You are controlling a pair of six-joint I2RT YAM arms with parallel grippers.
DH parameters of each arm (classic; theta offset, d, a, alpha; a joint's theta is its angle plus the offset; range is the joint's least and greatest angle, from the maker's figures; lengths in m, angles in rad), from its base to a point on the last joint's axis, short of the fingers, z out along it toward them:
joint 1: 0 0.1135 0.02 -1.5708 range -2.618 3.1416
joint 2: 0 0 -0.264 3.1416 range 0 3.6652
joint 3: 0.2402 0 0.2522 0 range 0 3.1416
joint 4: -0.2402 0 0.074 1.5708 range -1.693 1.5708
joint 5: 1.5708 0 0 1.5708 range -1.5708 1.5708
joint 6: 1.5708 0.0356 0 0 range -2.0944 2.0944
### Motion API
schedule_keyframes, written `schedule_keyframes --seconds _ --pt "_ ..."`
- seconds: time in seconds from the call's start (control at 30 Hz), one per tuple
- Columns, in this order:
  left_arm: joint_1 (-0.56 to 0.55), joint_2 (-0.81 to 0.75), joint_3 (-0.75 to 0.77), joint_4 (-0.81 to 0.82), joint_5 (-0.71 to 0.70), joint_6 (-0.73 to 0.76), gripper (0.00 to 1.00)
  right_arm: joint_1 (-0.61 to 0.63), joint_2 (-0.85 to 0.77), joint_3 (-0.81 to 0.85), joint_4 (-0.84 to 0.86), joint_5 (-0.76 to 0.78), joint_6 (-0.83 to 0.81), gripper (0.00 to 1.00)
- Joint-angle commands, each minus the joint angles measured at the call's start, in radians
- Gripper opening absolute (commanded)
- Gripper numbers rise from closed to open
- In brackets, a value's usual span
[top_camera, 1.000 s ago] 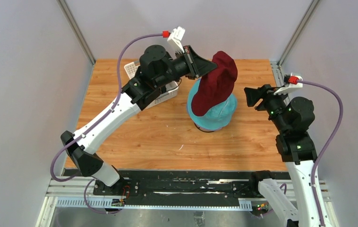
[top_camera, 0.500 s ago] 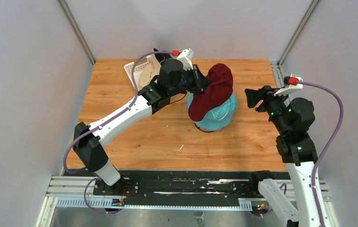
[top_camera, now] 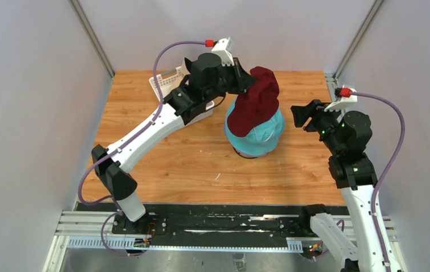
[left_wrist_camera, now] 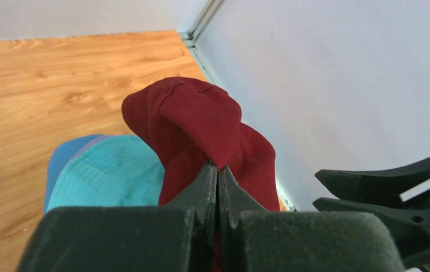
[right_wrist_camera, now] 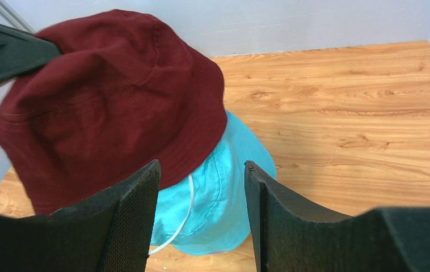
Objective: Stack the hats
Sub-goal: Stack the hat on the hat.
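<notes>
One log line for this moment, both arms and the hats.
left tool: shut on red hat | red hat: tilted over teal hat | right tool: open, empty

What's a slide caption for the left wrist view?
Left fingers shut on the dark red hat, holding it partly over the teal hat.

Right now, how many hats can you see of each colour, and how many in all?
dark red hat: 1
teal hat: 1
blue hat: 1, only an edge shows
lavender hat: 1, only a thin sliver shows
Total: 4 hats in view
</notes>
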Motion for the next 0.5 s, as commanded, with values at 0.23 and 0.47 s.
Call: schedule_keyframes --seconds 0.23,0.47 --pt "-0.047 0.1 0.033 -0.083 -0.105 0.05 0.03 -0.001 0.005 -0.014 0.038 -0.029 -0.001 0.56" --pt "-0.073 0.097 0.028 -0.126 -0.186 0.09 0.06 -0.001 0.014 -0.018 0.049 -0.058 0.005 0.56"
